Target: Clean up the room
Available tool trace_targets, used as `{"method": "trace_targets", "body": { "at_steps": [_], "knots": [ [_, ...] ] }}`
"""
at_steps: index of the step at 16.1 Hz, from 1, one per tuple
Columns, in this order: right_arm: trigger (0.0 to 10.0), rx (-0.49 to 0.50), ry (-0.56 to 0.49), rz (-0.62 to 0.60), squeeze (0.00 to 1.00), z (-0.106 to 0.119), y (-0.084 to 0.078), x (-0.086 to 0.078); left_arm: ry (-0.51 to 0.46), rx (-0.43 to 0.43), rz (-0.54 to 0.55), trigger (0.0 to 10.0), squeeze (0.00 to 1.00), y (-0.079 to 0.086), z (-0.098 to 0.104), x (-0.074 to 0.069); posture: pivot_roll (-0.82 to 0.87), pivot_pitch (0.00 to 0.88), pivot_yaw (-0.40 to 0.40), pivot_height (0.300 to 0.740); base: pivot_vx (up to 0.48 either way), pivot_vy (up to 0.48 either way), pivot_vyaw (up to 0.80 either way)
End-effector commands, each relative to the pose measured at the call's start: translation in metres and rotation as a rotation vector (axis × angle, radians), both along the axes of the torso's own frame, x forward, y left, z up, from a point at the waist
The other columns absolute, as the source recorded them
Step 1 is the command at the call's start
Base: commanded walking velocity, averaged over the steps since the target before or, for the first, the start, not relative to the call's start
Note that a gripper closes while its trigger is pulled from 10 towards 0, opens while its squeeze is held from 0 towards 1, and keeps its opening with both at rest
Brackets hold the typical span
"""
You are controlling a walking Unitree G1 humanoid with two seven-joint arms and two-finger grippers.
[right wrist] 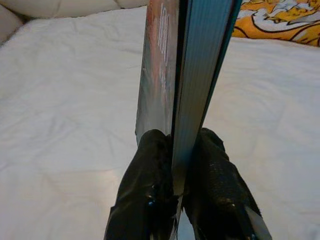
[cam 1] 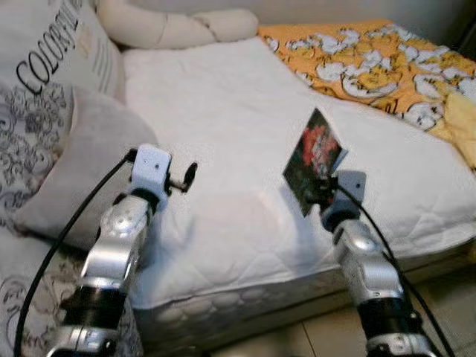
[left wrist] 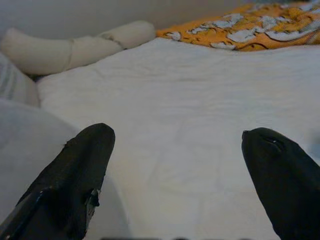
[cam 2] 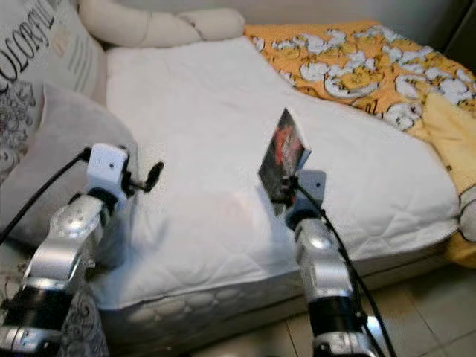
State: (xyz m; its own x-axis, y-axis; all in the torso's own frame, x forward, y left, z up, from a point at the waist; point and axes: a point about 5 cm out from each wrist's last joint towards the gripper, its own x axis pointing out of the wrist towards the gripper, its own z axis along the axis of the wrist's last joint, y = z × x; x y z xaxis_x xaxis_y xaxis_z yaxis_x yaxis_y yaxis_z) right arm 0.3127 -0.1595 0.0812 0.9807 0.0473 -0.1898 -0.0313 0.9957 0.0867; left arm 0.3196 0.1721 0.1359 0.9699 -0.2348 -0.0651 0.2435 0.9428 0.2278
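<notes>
Thin book (cam 1: 313,159) upright, tilted, above white mattress (cam 1: 223,134).

Robot at the edge of a bed, a book raised in its right gripper.

The right gripper (cam 2: 288,187) held a thin book with a dark red-and-black cover (cam 2: 281,156) upright above the white quilted mattress (cam 2: 223,134), its fingers pinched on the book's lower edge. The left gripper (cam 2: 149,178) hovered open over the mattress, just beside a pale grey pillow (cam 2: 67,141). A long cream bolster (cam 2: 156,26) lay along the head of the bed, and an orange blanket with white cartoon prints (cam 2: 364,67) covered the far right side.
</notes>
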Motion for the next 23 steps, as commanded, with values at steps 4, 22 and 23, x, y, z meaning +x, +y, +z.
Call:
{"method": "trace_targets", "body": {
  "at_steps": [4,22,23],
  "knots": [
    [10.0,0.058,-0.059,-0.033,0.00,0.013,0.000,0.006,0.006,-0.009,0.003,10.0,0.00,0.001,-0.001,0.000,0.00,0.000,-0.011,0.740,0.337,0.000,0.60],
    [10.0,0.154,0.049,0.290,0.00,0.035,0.016,0.047,0.039,0.061,-0.174,10.0,0.00,0.013,0.012,-0.008,0.02,0.000,-0.009,0.740,0.032,0.000,0.00],
    [10.0,0.146,0.036,0.329,0.00,0.039,0.014,0.048,0.035,0.039,-0.167,10.0,0.00,0.014,0.014,-0.007,0.02,0.000,-0.009,0.740,0.000,0.000,0.00]
  ]
}}
